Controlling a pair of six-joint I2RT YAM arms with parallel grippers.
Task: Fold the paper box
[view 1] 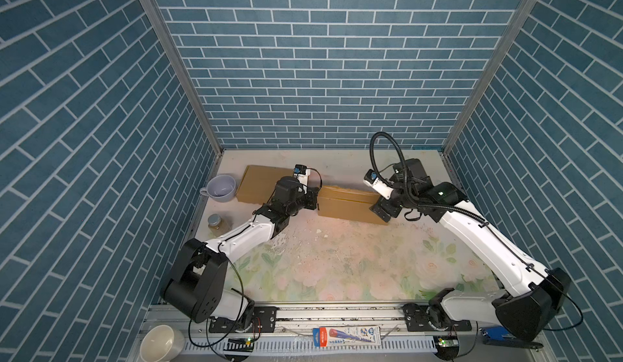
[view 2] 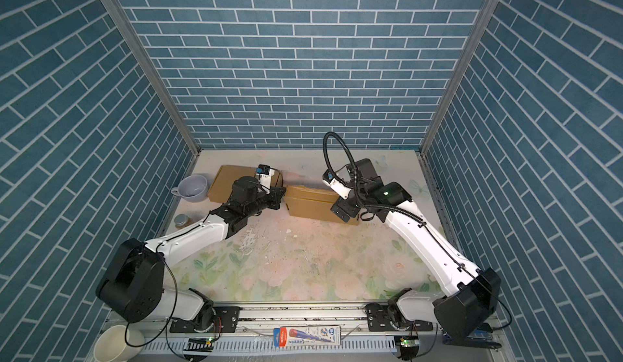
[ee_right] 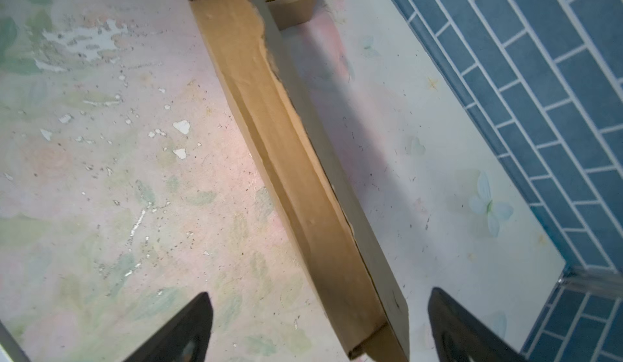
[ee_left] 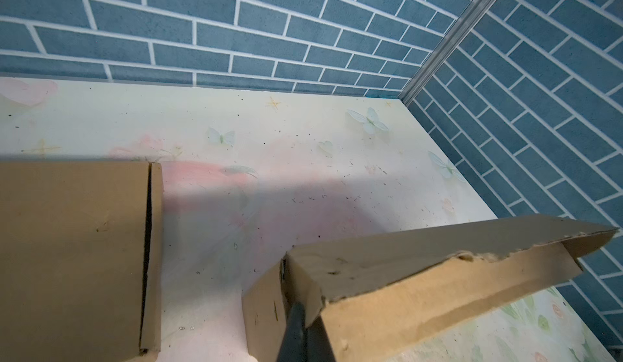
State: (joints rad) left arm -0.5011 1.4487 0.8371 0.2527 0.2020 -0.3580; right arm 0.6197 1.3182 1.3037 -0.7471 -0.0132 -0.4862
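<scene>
The brown paper box (view 1: pixel 347 205) (view 2: pixel 313 203) lies on its side across the back middle of the table, its long top edge torn and slightly lifted. My left gripper (view 1: pixel 313 200) (view 2: pixel 281 196) is at the box's left end. In the left wrist view this gripper (ee_left: pixel 300 309) is shut on the end flap of the box (ee_left: pixel 421 276). My right gripper (view 1: pixel 382 212) (view 2: pixel 344 210) stands open at the right end. In the right wrist view its fingers (ee_right: pixel 188 326) straddle that end of the box (ee_right: pixel 296 161) without touching it.
A second, flat cardboard box (view 1: pixel 259 183) (ee_left: pixel 74 249) lies behind my left arm. A lavender cup (view 1: pixel 220 188) and a small jar (view 1: pixel 214 223) stand by the left wall. A white bowl (view 1: pixel 158 343) and a pen packet (view 1: pixel 347 335) lie beyond the front rail.
</scene>
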